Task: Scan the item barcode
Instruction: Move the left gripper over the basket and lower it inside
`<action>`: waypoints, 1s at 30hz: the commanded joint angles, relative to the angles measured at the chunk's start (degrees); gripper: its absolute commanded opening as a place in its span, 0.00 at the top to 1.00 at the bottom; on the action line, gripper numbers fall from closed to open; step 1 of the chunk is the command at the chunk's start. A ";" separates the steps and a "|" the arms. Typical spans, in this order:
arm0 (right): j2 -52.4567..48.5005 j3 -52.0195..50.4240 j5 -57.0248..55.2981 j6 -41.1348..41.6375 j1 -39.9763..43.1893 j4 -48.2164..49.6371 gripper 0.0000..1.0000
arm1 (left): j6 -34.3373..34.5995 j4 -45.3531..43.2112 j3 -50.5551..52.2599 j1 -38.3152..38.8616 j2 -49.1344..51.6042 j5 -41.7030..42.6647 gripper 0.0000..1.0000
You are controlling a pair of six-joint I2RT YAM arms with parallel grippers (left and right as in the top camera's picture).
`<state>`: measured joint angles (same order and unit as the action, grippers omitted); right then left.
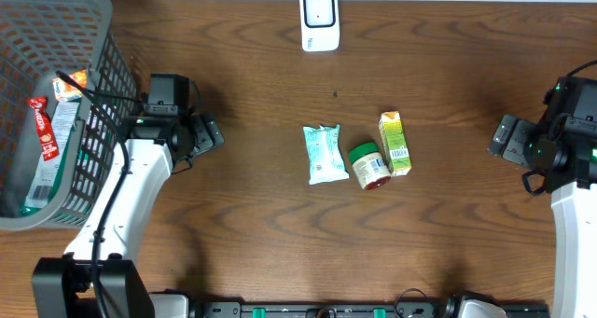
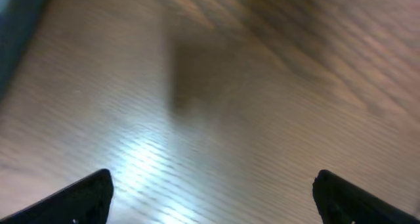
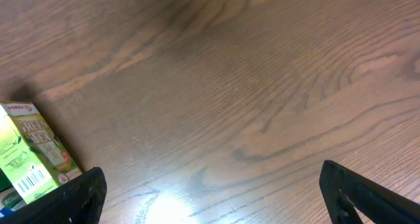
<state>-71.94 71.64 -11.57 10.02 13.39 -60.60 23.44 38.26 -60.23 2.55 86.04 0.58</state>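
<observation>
Three items lie at the table's middle: a pale blue-green packet [image 1: 325,154], a green-lidded jar [image 1: 367,164] and a green and yellow carton [image 1: 395,143]. The carton's barcode side [image 3: 29,159] shows at the left edge of the right wrist view. A white scanner [image 1: 318,20] stands at the far edge. My left gripper [image 1: 201,139] hovers open beside the basket, well left of the items; its view [image 2: 213,198] shows only blurred wood between the jaws. My right gripper [image 1: 502,138] is open to the right of the carton, with bare wood between its fingers [image 3: 213,194].
A grey mesh basket [image 1: 103,103] holding several snack packets fills the far left corner. The left arm's cable runs over its rim. Both arm bases stand at the near edge.
</observation>
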 commanded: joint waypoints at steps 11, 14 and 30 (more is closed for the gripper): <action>0.31 0.35 -0.37 -0.44 0.24 -0.09 0.01 | -5.01 20.94 -27.52 0.31 -0.02 6.99 0.58; 0.31 0.35 -0.37 -0.44 0.24 -0.11 0.01 | -5.01 23.10 -37.57 0.11 -0.02 1.18 0.57; 0.31 0.35 -0.37 -0.44 0.24 -0.11 0.01 | -5.49 17.03 -53.35 -20.74 3.98 -13.29 0.49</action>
<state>-71.94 71.61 -11.57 10.02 13.39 -60.62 19.20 54.48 -113.14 -12.60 86.70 -10.50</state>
